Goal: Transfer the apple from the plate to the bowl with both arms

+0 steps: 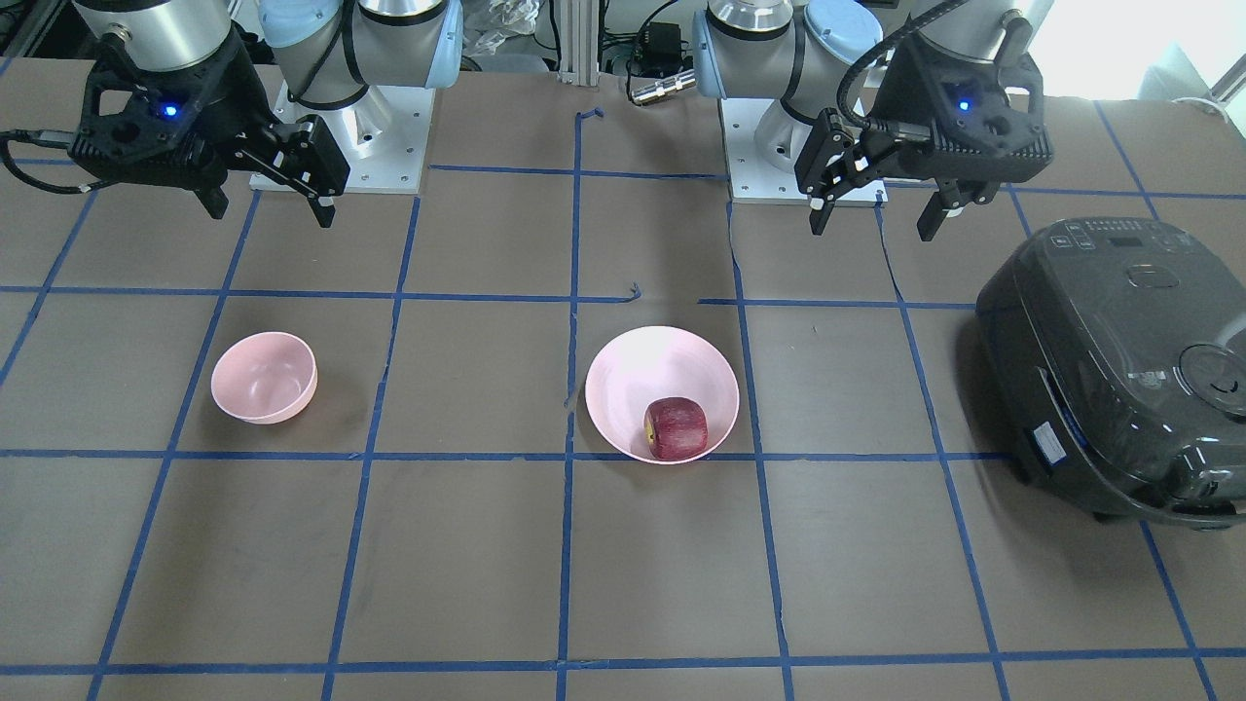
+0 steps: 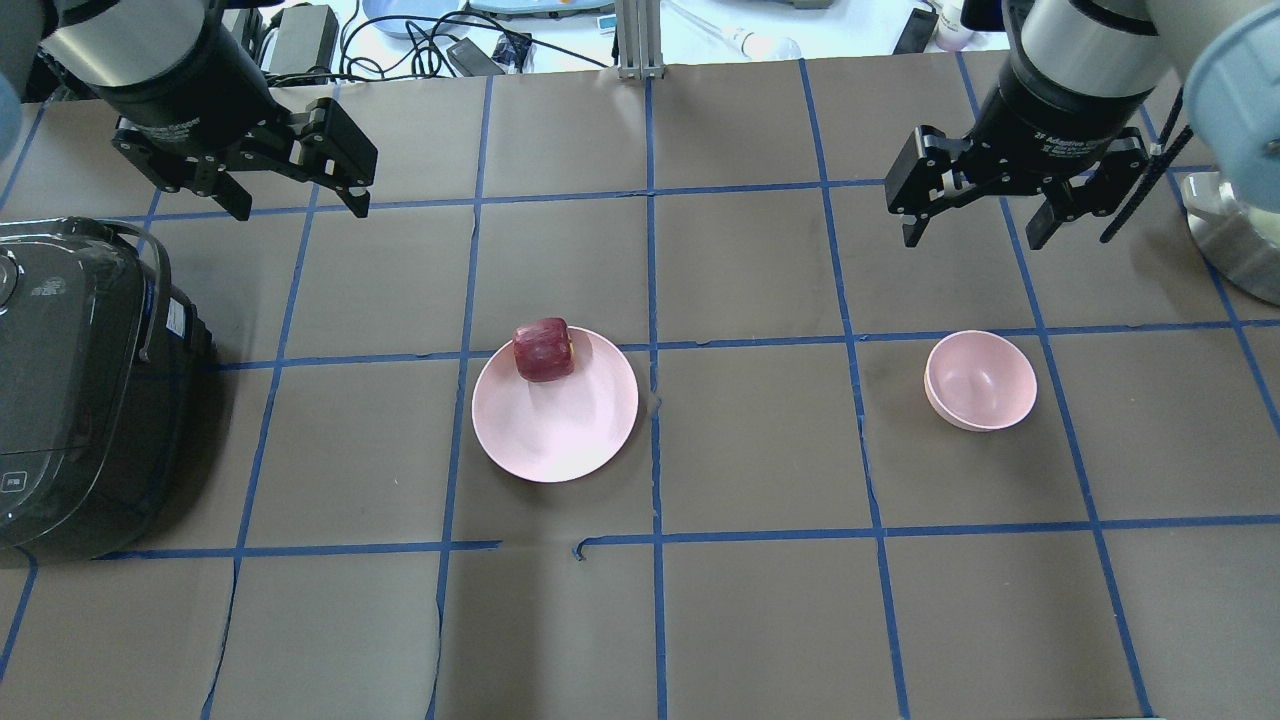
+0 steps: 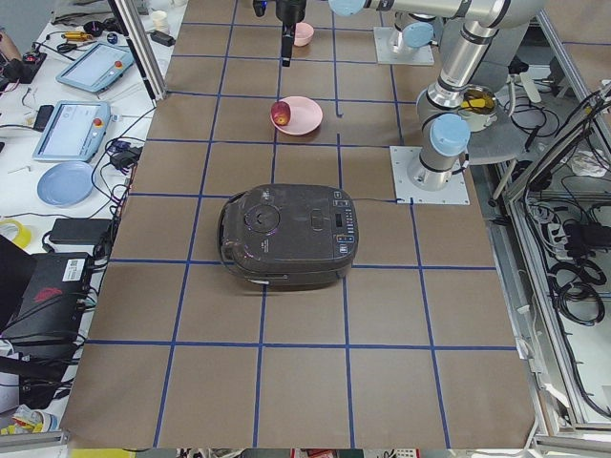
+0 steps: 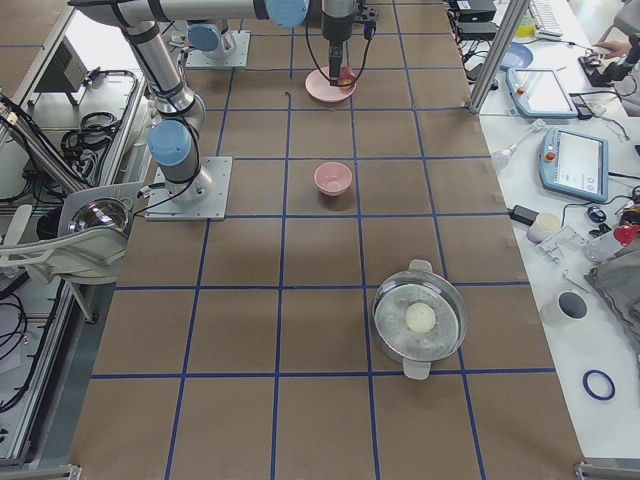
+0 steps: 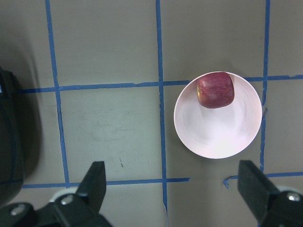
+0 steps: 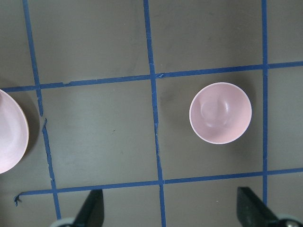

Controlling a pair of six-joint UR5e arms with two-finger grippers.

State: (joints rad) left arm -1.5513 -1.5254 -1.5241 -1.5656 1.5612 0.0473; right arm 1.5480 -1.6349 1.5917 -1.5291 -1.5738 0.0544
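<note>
apple [image 2: 544,350]: dark red and blocky, lying on the plate [image 2: 555,430] right at the rim on the side farthest from the robot; its yellowish spot faces the bowl's side.
plate: wide, shallow and pale pink, flat on the desk [image 2: 750,620], its far rim on a line of the blue tape grid [image 2: 655,250].
bowl [image 2: 980,380]: smaller, deeper and salmon pink, upright with its mouth up, well apart from the plate on the robot's right, inside a tape square of its own.
left end effector [image 2: 300,207]: raised high over the desk, fingers spread wide apart and gripping nothing. Its wrist view looks straight down and shows the plate and apple to one side of the gap between the fingers, so it hangs over the desk on the plate's cooker side, not over the apple.
right end effector [image 2: 972,240]: raised high on the bowl's side of the plate, fingers also spread wide apart around nothing. Its wrist view shows the bowl off to one side and only the plate's rim at the opposite edge.
rice cooker [image 2: 70,400]: dark and glossy, lid closed, well apart from the plate on the robot's left.
metal pot [image 4: 420,320]: seen in the right side view and at the top view's right edge, beyond the bowl from the plate, with a white round thing inside.
</note>
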